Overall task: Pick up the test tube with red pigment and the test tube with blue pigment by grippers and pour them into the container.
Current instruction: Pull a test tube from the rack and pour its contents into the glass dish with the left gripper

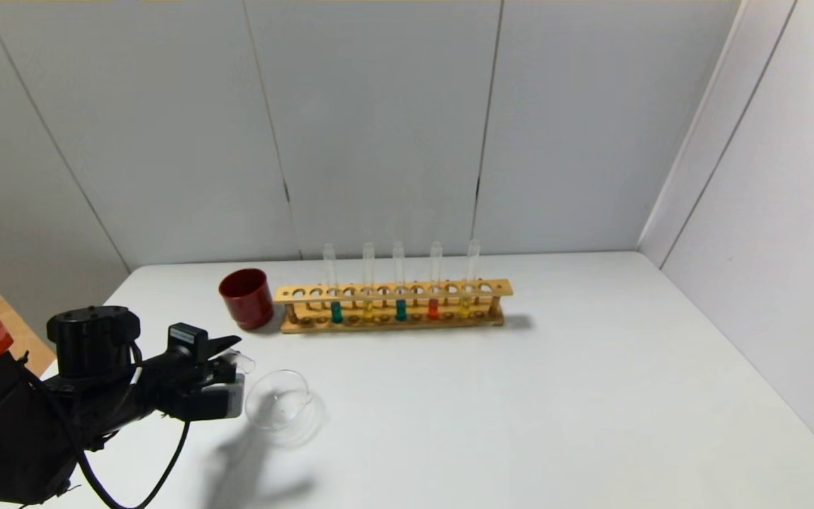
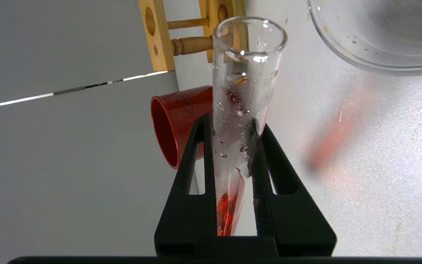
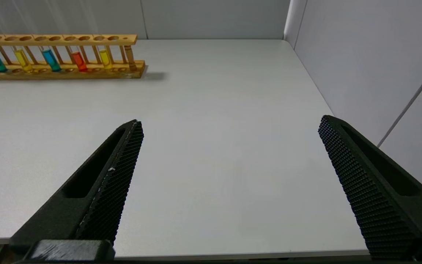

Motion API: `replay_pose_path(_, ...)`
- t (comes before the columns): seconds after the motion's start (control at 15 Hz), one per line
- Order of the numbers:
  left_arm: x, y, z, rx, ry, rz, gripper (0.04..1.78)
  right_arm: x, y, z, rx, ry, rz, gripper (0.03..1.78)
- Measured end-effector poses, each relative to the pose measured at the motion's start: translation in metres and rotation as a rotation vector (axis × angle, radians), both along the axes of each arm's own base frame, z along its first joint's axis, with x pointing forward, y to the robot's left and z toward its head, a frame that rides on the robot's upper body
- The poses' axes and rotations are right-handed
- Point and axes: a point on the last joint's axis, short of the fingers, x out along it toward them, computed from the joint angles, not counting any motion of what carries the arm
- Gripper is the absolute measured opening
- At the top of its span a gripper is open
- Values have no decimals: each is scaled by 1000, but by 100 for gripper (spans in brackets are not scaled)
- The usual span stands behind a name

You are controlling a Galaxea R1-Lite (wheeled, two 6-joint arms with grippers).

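My left gripper (image 1: 234, 353) (image 2: 231, 126) is shut on the test tube with red pigment (image 2: 247, 55), held tilted almost level near the table's front left. Its red liquid lies at the closed end between my fingers. Its open mouth (image 1: 244, 363) points at the container (image 1: 278, 399), an empty clear glass dish whose rim (image 2: 361, 65) shows just beyond. Two test tubes with blue pigment (image 1: 336, 311) (image 1: 400, 309) stand in the wooden rack (image 1: 393, 291). My right gripper (image 3: 229, 126) is open and empty over bare table, out of the head view.
A dark red cup (image 1: 246, 297) (image 2: 181, 121) stands left of the rack. The rack also holds another red tube (image 1: 433, 309) and two yellow tubes (image 1: 368, 311) (image 1: 465, 307). White walls close the back and right.
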Motion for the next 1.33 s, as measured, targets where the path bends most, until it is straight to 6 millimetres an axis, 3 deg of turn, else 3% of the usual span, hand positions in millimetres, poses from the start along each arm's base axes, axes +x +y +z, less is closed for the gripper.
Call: replay_pose_path(1.33, 6, -8, -2, 112, -49, -44, 32, 0, 0, 0, 0, 0, 0, 175)
